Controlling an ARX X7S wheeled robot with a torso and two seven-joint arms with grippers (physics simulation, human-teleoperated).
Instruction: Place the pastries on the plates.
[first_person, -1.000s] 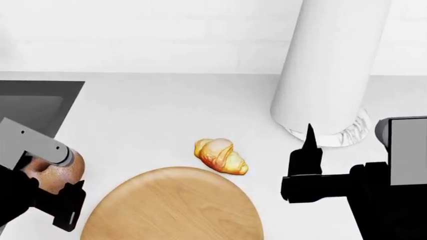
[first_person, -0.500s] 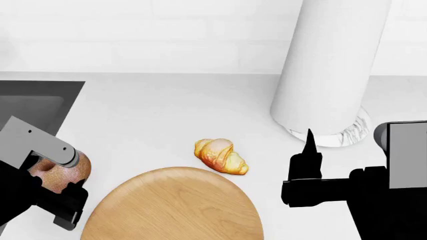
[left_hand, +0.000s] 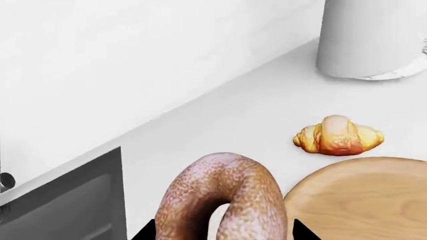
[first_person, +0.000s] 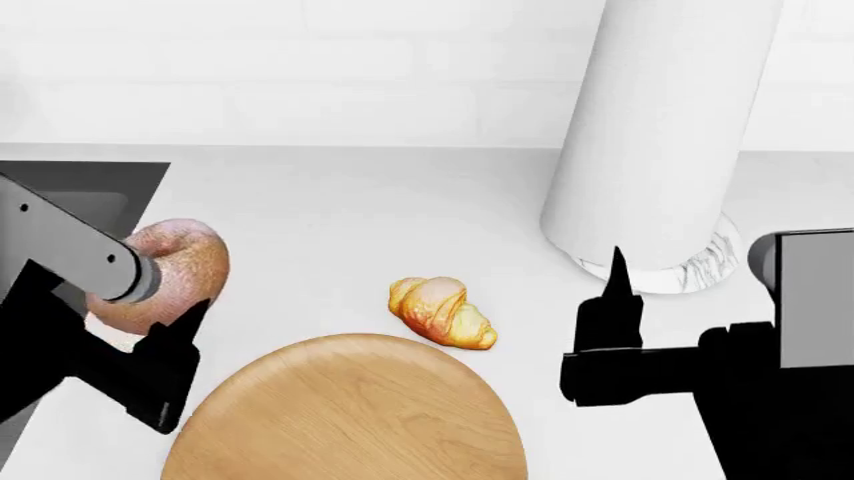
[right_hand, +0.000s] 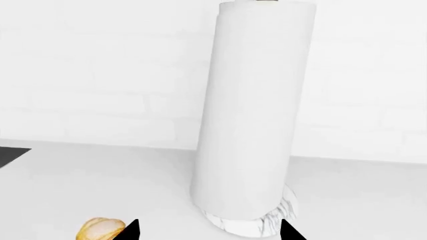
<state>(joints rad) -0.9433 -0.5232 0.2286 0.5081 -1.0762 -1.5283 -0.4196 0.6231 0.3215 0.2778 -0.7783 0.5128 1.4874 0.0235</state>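
Observation:
My left gripper (first_person: 167, 335) is shut on the pinkish-brown speckled doughnut (first_person: 174, 272) and holds it above the counter, left of the tan wooden plate (first_person: 347, 415). In the left wrist view the doughnut (left_hand: 223, 200) stands on edge between the jaws, next to the plate (left_hand: 363, 197). The golden croissant (first_person: 442, 312) lies on the counter just beyond the plate's far rim; it also shows in the left wrist view (left_hand: 338, 136) and the right wrist view (right_hand: 100, 229). My right gripper (first_person: 617, 300) is open and empty, right of the croissant. The grey-white plate is out of view.
A tall white cylinder (first_person: 667, 130) on a marbled base (first_person: 701, 265) stands at the back right, just beyond my right gripper; it shows in the right wrist view (right_hand: 257, 110). A dark sink (first_person: 74, 205) lies at the left. A white wall runs behind the counter.
My left gripper has lifted the doughnut up and to the right, toward the wooden plate. The right arm, croissant and plate have not moved.

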